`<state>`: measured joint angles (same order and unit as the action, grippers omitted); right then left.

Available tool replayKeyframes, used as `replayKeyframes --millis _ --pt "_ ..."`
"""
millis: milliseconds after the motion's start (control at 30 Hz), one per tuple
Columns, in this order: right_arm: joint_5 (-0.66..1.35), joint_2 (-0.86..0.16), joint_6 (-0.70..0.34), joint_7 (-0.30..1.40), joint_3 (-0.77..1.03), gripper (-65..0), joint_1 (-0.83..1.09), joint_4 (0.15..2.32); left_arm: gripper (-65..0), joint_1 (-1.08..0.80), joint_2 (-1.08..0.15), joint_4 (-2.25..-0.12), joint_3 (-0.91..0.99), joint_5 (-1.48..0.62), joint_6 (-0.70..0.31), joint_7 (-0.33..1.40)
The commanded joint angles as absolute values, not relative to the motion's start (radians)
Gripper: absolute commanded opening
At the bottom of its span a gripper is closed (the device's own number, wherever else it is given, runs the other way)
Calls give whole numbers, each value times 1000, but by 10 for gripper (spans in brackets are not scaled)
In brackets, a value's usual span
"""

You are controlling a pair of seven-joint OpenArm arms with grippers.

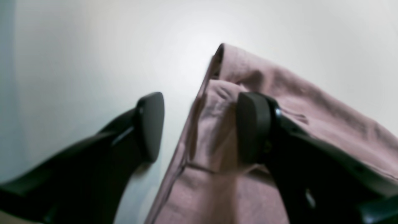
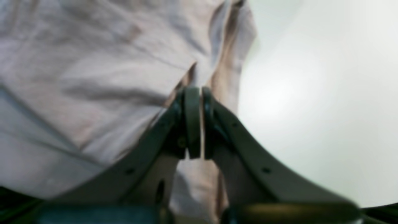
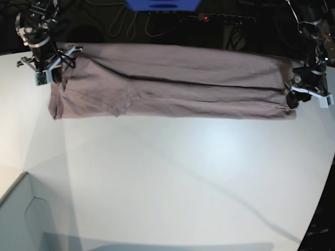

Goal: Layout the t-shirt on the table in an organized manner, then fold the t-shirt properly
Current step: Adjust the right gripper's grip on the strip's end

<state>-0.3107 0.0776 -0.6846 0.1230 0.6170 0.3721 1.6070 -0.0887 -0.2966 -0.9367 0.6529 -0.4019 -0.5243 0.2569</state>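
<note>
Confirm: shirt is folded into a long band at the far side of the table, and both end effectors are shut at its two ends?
Not quite. The t-shirt does lie as a long folded band at the far side of the table, but only the right end effector is shut. The left end effector is open, one finger over the cloth, the other over bare table; the left wrist view shows it.

I see the table (image 3: 172,178) bare across most of its near side, so passage is free there. The shirt (image 3: 172,83) spans the far edge. A grey box corner (image 3: 21,209) blocks near-left.
</note>
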Motion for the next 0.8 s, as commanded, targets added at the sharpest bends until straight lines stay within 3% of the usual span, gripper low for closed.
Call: replayKeyframes --millis 0,100,400,600,767 --pt "-298 73 -698 101 616 -650 372 1623 -288 -87 -311 -949 657 -406 -526 257" --pt "-298 82 -698 108 584 -643 367 1623 -288 -87 -311 -949 657 -406 -526 257" --pt "-302 82 -698 110 498 -454 334 1573 -286 -90 -308 -951 657 -406 -526 257" --pt "-305 42 -698 110 499 -445 291 1405 -166 -116 -308 -954 657 -407 -526 257" --pt "-305 35 -698 108 499 -445 278 1377 -155 -159 -305 -981 657 -429 -526 257"
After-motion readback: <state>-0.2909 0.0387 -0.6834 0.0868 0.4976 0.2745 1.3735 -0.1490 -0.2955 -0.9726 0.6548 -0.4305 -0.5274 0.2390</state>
